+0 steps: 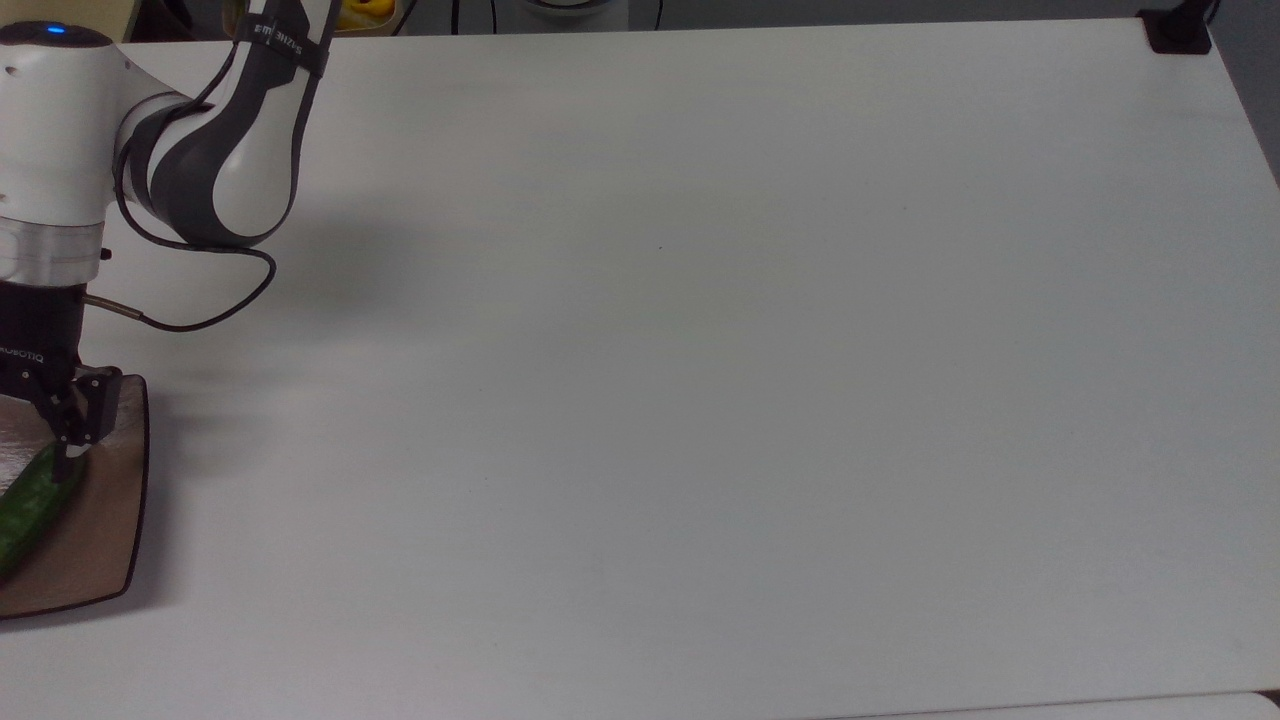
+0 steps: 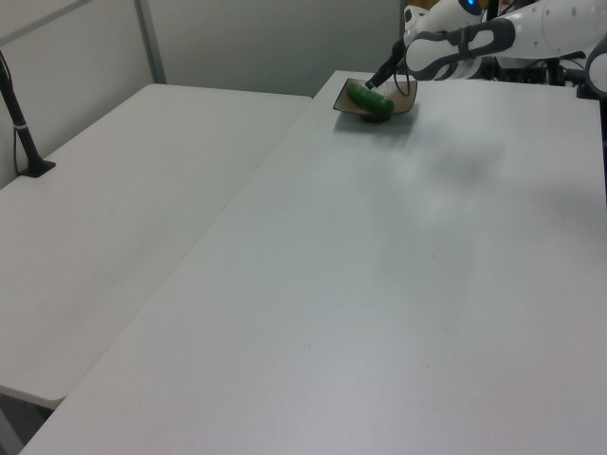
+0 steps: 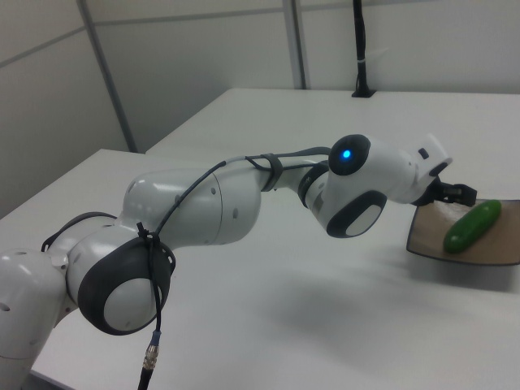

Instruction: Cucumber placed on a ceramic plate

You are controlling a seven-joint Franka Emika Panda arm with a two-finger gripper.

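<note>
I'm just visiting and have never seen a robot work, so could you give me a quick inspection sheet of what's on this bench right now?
Surface: white table, bare apart from the plate.
Job's things: cucumber lies on the ceramic plate, at the top view's left edge.
Clutter: nothing seen.
Grippers: gripper open, just above the cucumber's end, not holding it.
Cables: black cable loops from the arm's wrist.
Surroundings: second white table alongside; black post at the far edge.
</note>
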